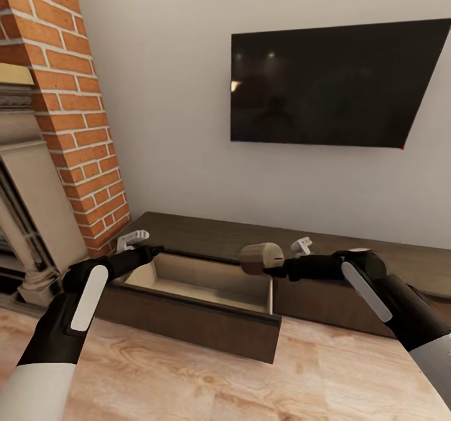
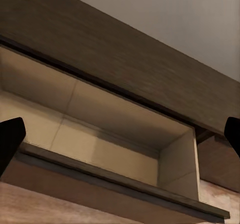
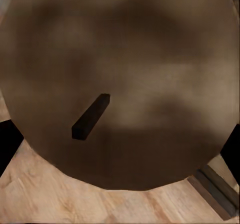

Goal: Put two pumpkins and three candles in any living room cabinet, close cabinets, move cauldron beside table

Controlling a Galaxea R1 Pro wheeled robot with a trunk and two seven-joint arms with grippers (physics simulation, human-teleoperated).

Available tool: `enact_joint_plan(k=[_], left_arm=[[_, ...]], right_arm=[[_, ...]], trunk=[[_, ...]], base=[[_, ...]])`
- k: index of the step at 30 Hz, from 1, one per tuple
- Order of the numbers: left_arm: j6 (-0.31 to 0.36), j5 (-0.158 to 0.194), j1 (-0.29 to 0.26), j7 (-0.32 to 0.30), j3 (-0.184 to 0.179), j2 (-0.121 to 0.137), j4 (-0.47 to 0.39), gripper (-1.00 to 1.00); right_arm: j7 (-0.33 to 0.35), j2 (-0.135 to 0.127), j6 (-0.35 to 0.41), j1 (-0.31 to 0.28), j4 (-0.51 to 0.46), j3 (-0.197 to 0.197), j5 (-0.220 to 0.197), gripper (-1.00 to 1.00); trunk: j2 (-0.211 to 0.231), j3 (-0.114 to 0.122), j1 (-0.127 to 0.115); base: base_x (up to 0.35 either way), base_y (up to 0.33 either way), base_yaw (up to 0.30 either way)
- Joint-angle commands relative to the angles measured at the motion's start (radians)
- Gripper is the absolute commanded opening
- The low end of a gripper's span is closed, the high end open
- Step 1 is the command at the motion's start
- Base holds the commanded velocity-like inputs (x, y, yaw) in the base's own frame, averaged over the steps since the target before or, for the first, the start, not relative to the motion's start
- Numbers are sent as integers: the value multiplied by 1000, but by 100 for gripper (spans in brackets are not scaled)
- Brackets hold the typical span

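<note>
**Head view: candle carried over the open drawer's right end**

Head view has the right gripper [image 1: 274,267] pinching a tan candle [image 1: 261,258], lying on its side, above the right end of the pulled-out drawer [image 1: 207,289] of the long dark cabinet [image 1: 351,245]. The candle hangs right over the drawer's right side wall, not clearly inside the pale cavity. That is the worry: release here and it may clip that wall or the front panel and tumble onto the wood floor [image 1: 219,383], and being round and on its side, it would likely roll away.

Right wrist view shows the candle's flat top [image 3: 120,79] up close, with its dark wick [image 3: 91,116] and floorboards beneath. Floor under it, rather than beige lining, backs the judgement that a nudge further left over the drawer is wise before letting go.

Over on the left, the left gripper [image 1: 141,249] hovers by the drawer's far left corner, fingers spread and holding nothing; the left wrist view looks into the beige drawer interior [image 2: 100,129], with a dark fingertip [image 2: 10,139] at the edge. It sits close to the drawer rim, so a careless move could bump the drawer and shift the target under the candle.

No pumpkins or cauldron here; much of the task looks outstanding.
</note>
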Motion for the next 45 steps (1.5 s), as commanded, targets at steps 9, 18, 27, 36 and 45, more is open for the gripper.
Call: enact_joint_plan(k=[9, 18, 27, 36, 45], left_arm=[[7, 9, -1, 3, 0, -1, 0, 100], [7, 8, -1, 5, -7, -2, 0, 100], [6, 10, -1, 81, -52, -2, 1, 100], [5, 12, -1, 91, -56, -6, 2, 100], [5, 9, -1, 93, -57, -44, 2, 100]], right_arm=[[-63, 80, 4, -1, -1, 4, 0, -100], [-67, 84, 5, 2, 0, 5, 0, -100], [-68, 84, 7, 5, 5, 5, 0, -100], [-69, 87, 6, 5, 8, 5, 1, -100], [-70, 102, 9, 4, 86, -2, 0, -100]], trunk=[[0, -14, 0], [0, -21, 0], [0, -21, 0], [0, -21, 0], [0, -30, 0]], base=[[276, 186, 1], [49, 36, 0], [2, 1, 0], [119, 53, 0], [199, 114, -80]])
